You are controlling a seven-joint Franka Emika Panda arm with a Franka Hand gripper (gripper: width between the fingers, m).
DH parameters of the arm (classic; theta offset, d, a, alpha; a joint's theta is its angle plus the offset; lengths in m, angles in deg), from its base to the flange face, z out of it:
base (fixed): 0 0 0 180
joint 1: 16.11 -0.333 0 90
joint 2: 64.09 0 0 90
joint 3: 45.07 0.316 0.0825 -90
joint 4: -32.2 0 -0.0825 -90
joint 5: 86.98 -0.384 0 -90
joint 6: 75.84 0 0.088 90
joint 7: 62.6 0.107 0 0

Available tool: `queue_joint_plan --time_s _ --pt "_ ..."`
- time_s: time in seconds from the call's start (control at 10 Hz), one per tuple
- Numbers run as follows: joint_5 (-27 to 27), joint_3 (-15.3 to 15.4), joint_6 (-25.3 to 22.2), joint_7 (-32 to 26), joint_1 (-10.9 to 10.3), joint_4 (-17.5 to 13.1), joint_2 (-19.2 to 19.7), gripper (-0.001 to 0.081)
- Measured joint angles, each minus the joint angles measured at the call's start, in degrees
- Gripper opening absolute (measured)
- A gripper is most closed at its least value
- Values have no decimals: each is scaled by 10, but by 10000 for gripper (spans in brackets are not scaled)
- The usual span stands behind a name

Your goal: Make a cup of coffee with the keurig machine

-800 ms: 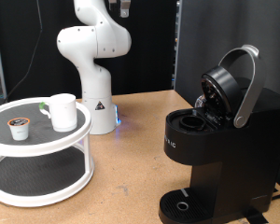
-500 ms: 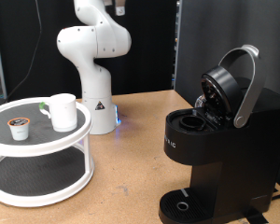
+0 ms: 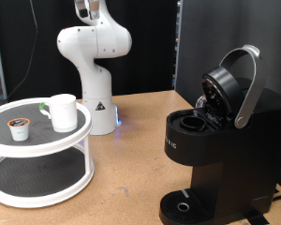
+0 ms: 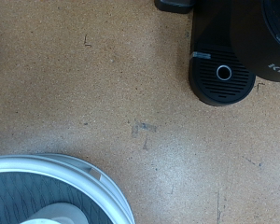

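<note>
The cup [image 3: 64,112] sits on the white round stand [image 3: 47,141], beside a little pod [image 3: 21,128]. It looks hard, smooth and breakable; its handle seems best to grab. The keurig machine [image 3: 215,141] stands open. Both views show its round base [image 4: 223,73] from above. The gripper is only partly showing, so I can't tell its grip.

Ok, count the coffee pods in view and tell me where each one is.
1. The pod sits on the top tier of the stand, on the exterior view's left beside the cup. The keurig machine is open; its chamber may hide another.
</note>
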Motion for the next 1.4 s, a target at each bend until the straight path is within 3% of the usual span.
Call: queue_joint_plan --time_s 0.3,0.5,0.7,1.1,1.4 --pt "22 -4 11 0 17 10 7 807" --pt "42 -36 15 -53 27 10 20 807" --pt "47 -71 16 -125 23 4 29 807" --pt "79 -81 27 -129 35 10 37 807" --pt "100 -123 48 -190 42 4 58 807"
